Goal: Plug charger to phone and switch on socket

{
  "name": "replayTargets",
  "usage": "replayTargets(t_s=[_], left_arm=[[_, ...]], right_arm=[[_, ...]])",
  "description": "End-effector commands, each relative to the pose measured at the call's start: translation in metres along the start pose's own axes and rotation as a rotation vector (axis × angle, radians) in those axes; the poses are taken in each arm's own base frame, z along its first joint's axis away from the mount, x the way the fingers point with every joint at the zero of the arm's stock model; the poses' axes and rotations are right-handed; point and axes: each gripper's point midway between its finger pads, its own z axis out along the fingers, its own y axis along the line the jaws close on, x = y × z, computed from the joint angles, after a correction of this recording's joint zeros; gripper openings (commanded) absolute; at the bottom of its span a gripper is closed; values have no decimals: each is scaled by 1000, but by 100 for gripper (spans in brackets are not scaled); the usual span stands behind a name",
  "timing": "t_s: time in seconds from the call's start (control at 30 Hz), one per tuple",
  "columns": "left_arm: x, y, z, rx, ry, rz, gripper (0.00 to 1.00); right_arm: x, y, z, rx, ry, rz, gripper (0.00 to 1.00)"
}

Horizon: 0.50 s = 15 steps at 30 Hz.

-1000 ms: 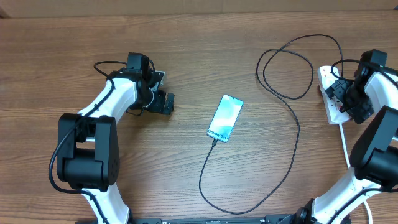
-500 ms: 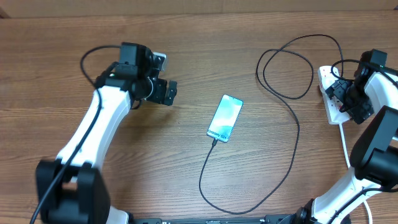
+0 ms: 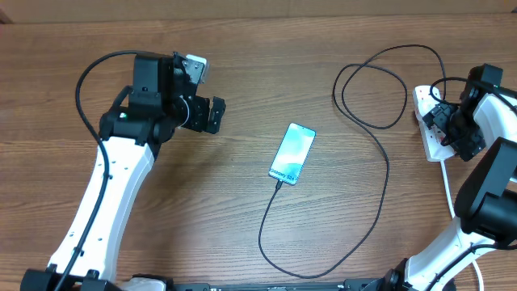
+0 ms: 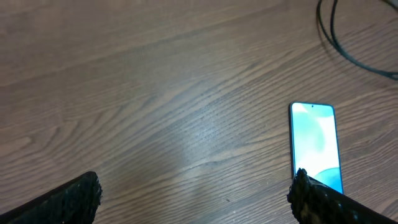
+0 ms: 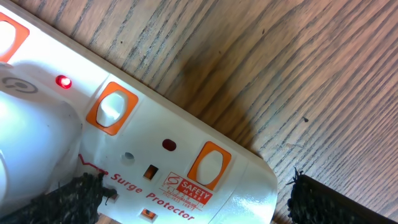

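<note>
Overhead, the left gripper [image 3: 212,115] spreads wide and empty, its arm reaching out left of the phone [image 3: 292,153]. The right gripper [image 5: 199,202] gapes wide above the socket [image 5: 161,143], gripping nothing.

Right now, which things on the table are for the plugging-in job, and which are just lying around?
For the job:
- phone, screen lit
- black charger cable, looping from the phone's bottom end toward the socket
- white socket strip, at the right side

Just there:
- white cord trailing from the strip
- wooden table under it all
</note>
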Motion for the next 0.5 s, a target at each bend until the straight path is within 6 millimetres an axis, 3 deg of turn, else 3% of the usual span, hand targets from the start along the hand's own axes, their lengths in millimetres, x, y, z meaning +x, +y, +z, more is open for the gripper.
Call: replayTargets(t_s=[0.0, 0.3, 0.47], left_arm=[[-8, -3, -14, -3, -41, 15, 100], [6, -13, -8, 17, -3, 28, 100], [31, -31, 4, 51, 58, 53, 100]], right_arm=[[18, 29, 26, -45, 40, -48, 100], [18, 29, 26, -45, 40, -48, 100], [18, 29, 26, -45, 40, -48, 100]])
